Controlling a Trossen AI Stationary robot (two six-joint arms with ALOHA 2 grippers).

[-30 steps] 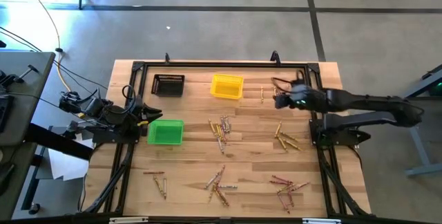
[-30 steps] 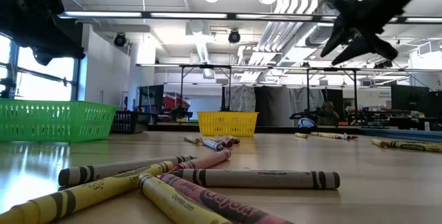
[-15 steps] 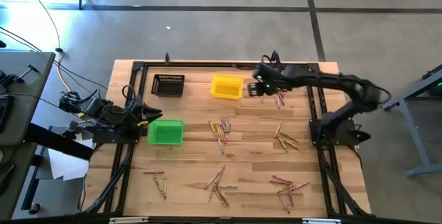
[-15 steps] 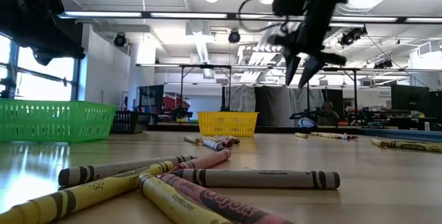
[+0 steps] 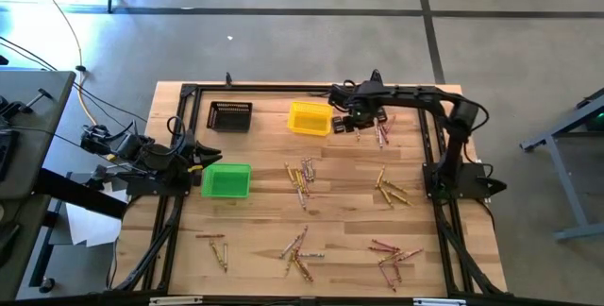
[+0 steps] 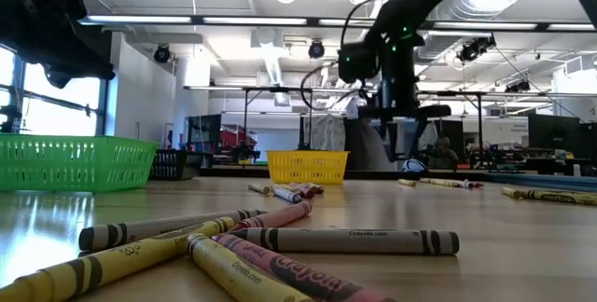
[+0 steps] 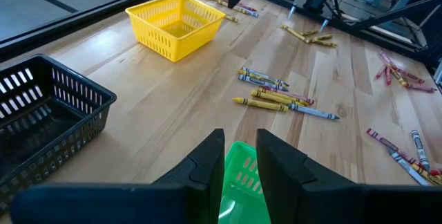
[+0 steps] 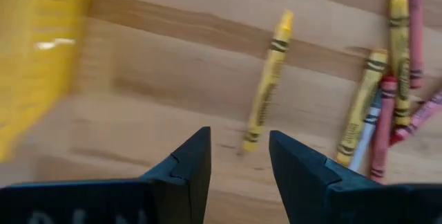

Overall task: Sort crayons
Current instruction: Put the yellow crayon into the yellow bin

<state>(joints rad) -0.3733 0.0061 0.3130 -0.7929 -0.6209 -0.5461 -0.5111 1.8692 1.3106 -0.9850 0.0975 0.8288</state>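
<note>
My right gripper hangs spread and empty above a lone yellow paper-wrapped crayon on the bare wood just beside the yellow plastic bin. I should straddle its middle squarely before pinching.

Materials, surface finish

Table: pale wood planks, smooth satin sheen. Bins yellow, black, green: perforated glossy plastic. Crayons: matt paper wrappers.

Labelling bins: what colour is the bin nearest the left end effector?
Green bin; the high view shows it best.
</note>
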